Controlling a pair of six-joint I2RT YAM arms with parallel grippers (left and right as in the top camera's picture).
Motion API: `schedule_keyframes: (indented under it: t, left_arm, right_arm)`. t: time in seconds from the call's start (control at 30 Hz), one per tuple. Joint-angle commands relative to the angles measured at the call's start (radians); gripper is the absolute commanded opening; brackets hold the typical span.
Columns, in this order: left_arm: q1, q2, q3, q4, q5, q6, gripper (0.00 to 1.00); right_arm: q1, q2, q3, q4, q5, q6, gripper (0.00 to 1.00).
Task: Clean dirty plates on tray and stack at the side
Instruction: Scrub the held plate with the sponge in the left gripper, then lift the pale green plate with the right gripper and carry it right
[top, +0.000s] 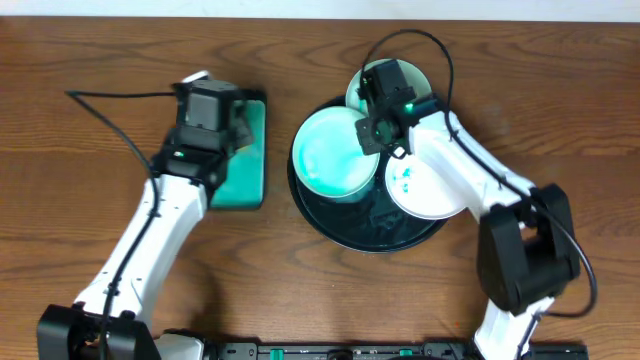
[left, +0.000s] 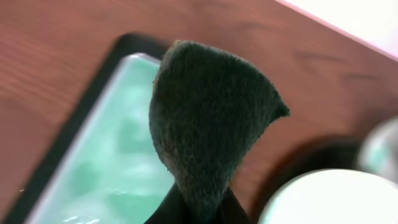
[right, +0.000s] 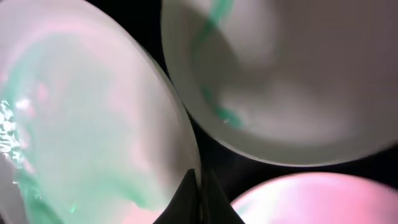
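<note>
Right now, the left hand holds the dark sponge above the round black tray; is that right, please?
Not quite: the left hand holds the dark sponge above the green rectangular tray, beside the round black tray, as the overhead view shows.

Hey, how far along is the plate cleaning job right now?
Done: nothing; two plates sit on the tray, the third is held just above it, teal smears showing, none stacked aside. In hand: the left gripper holds a dark sponge over the green sponge tray; the right gripper pinches the mint plate by its rim. Left: wiping and stacking.
</note>
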Motion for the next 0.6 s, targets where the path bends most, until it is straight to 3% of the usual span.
schedule_keyframes:
  t: [0.0,0.33,0.57]
  left_arm:
    - [0.061,0.002,-0.008,-0.028,-0.003,-0.009,0.07]
    - [0.211,0.029,-0.011,-0.037,-0.003,-0.009,0.07]
    - [0.226,0.101,-0.012,-0.037,0.001,-0.009,0.07]
  right_arm:
    - [0.043,-0.059,0.006,0.01,0.254,-0.094,0.01]
    - [0.167,-0.107,0.006,0.114,0.618,-0.37,0.01]
    - [0.269,-0.107,0.006,0.225,0.837,-0.572,0.01]
